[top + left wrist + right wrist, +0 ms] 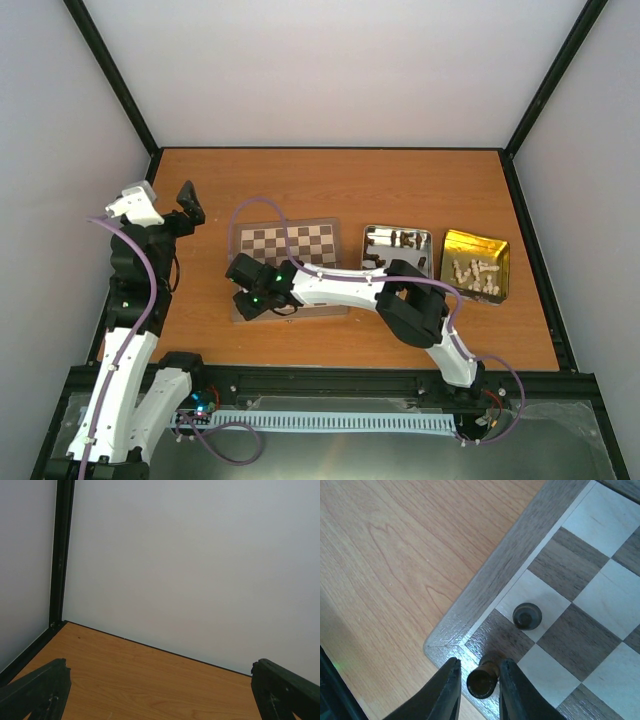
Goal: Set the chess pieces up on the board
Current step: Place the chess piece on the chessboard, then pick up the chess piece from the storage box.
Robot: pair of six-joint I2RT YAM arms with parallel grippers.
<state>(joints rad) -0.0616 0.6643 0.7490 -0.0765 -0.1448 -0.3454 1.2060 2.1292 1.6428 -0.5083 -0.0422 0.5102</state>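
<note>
The board (300,240) lies mid-table, and its near-left corner (485,587) fills the right wrist view. A dark brown chess piece (482,680) stands on the dark corner square, between the fingers of my right gripper (480,667). The jaws are slightly apart: the right finger (512,685) is against the piece and a gap shows on the left side. A second dark piece (527,616) stands on the cream square just beyond. From above, my right gripper (245,290) covers that corner. My left gripper (190,200) is raised at the far left, wide open and empty (160,680).
A silver tin (397,248) holding dark pieces sits right of the board. A gold tin (476,265) with cream pieces is further right. The right arm stretches across the board's near edge. White walls enclose the table.
</note>
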